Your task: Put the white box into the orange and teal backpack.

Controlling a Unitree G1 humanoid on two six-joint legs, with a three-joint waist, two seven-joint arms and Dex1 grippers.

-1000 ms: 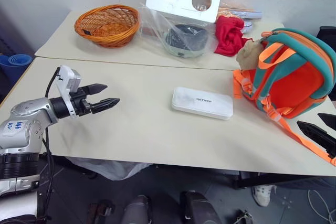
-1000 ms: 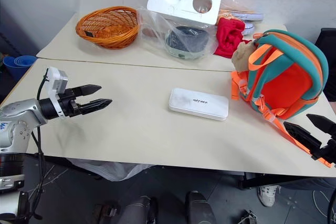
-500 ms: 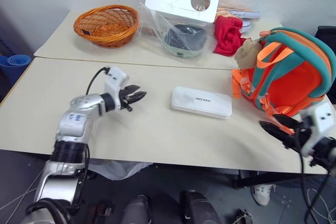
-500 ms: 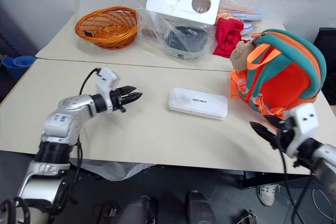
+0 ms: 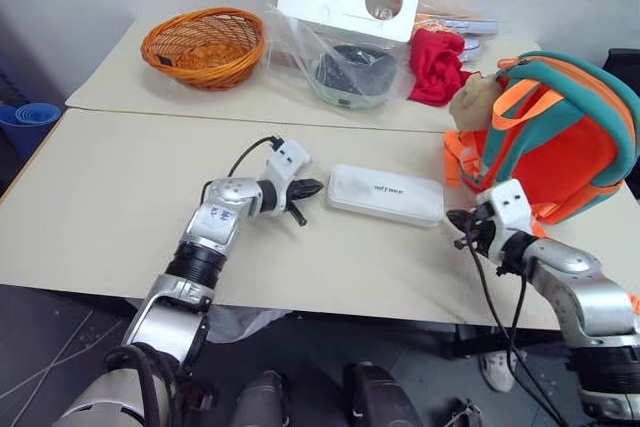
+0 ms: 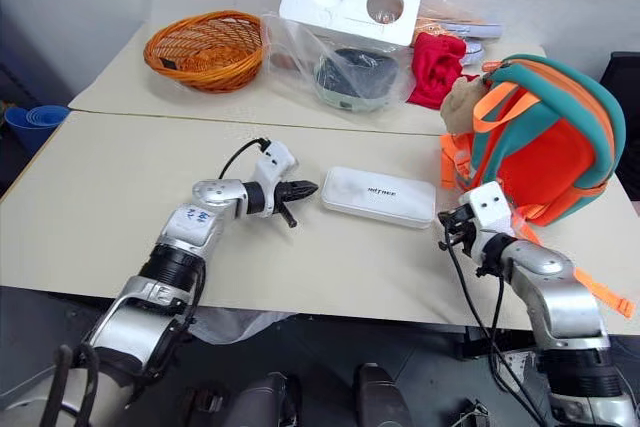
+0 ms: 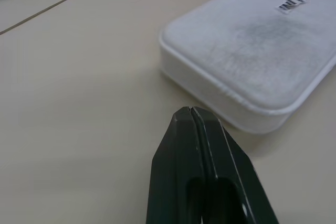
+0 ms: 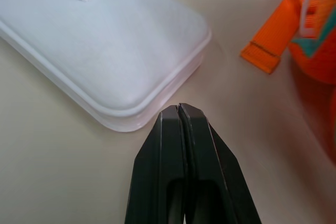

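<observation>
Beige surface [image 5: 120,197] carries the white box [image 5: 386,194] at centre, the orange and teal backpack [image 5: 560,142] at its 3 o'clock. Left hand [image 5: 308,187] at 9 o'clock and right hand [image 5: 458,219] at 4 o'clock flank the box, both pinched closed, empty.

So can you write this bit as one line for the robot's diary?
left tool: shut, at white box left end | right tool: shut, at its right end | box: flat on table | orange and teal backpack: beside box
</observation>
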